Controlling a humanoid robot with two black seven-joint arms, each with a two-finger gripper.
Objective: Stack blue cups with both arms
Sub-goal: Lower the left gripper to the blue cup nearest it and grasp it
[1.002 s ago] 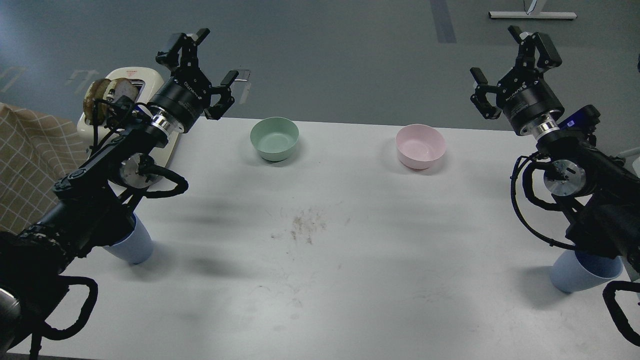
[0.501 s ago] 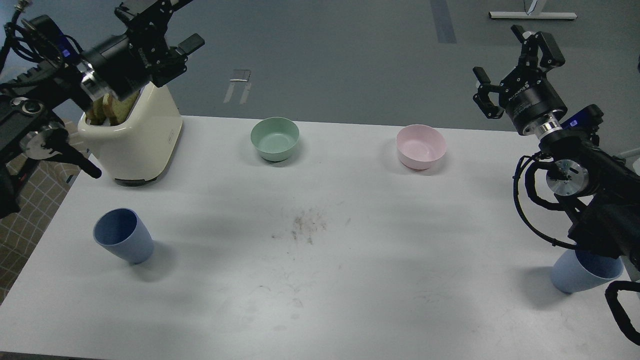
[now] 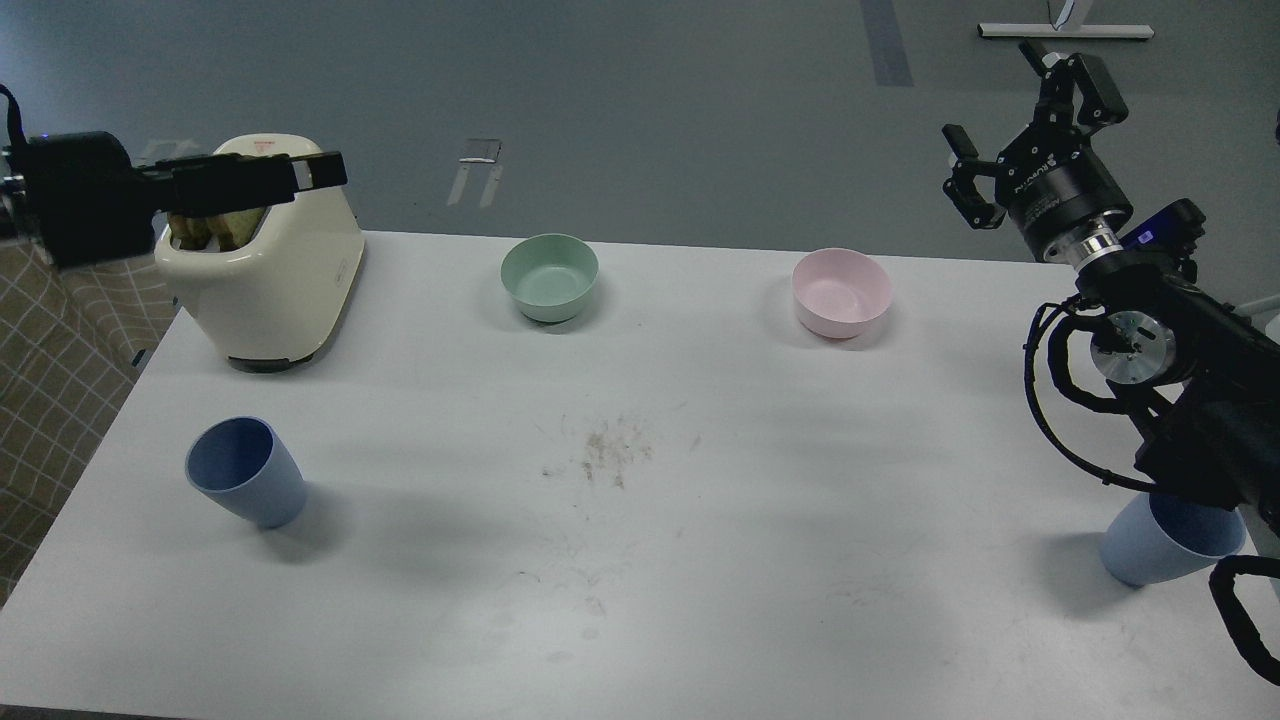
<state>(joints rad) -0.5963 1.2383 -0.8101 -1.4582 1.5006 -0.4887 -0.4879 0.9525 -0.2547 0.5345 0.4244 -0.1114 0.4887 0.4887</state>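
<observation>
A lab test bench: white table (image 3: 640,600) on bare grey floor (image 3: 650,110), staged with a toaster (image 3: 275,280).

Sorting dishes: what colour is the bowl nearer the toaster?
Pale green bowl, clearest in the head view.

A white surface (image 3: 640,560) fills most of the view — scuffed, with a brownish smudge (image 3: 612,452) near its middle. Beyond its far edge lies a grey floor (image 3: 640,110) with a darker stripe (image 3: 884,40) and pale markings. A beige checked cloth (image 3: 50,370) hangs at left — a white furniture foot (image 3: 1064,30) shows top right.
</observation>
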